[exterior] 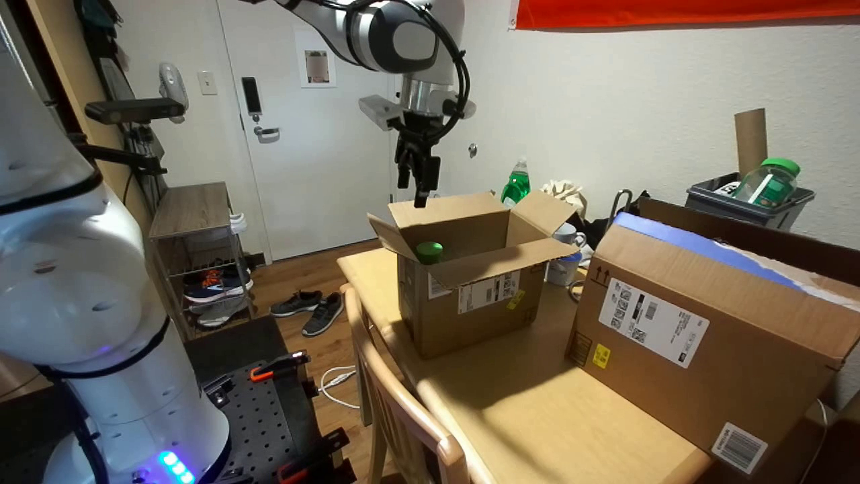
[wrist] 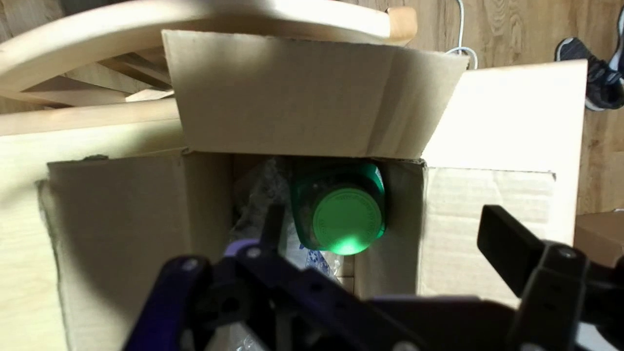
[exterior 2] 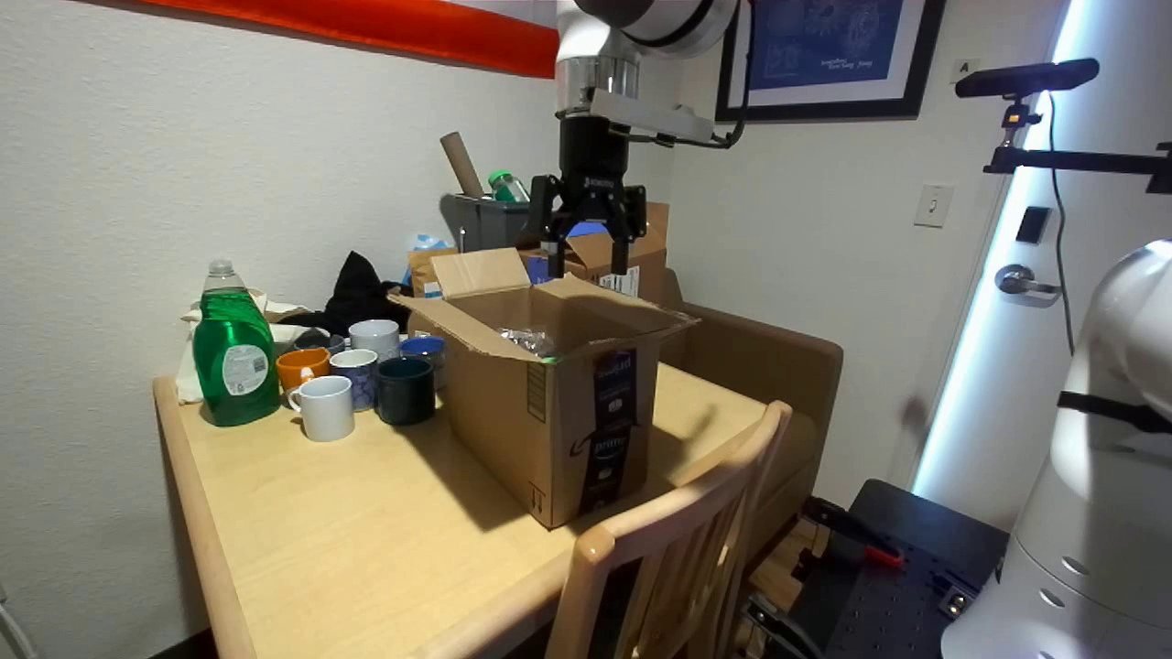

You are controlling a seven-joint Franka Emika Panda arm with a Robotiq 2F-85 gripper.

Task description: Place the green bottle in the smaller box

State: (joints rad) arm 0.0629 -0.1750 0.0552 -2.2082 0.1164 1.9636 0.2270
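Apparently the placing is done, the round-lidded green bottle [wrist: 347,220] sitting inside the smaller brown cardboard box [exterior: 447,321] near one edge of the pale wooden table [exterior: 537,410], so the black gripper [exterior 2: 588,259], jaws apart overhead, should just lift away.

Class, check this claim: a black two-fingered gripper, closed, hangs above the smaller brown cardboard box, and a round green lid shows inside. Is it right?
Not quite: the black two-fingered gripper is open, not closed, as an exterior view shows. It does hang above the smaller brown cardboard box, and the round green lid shows inside.
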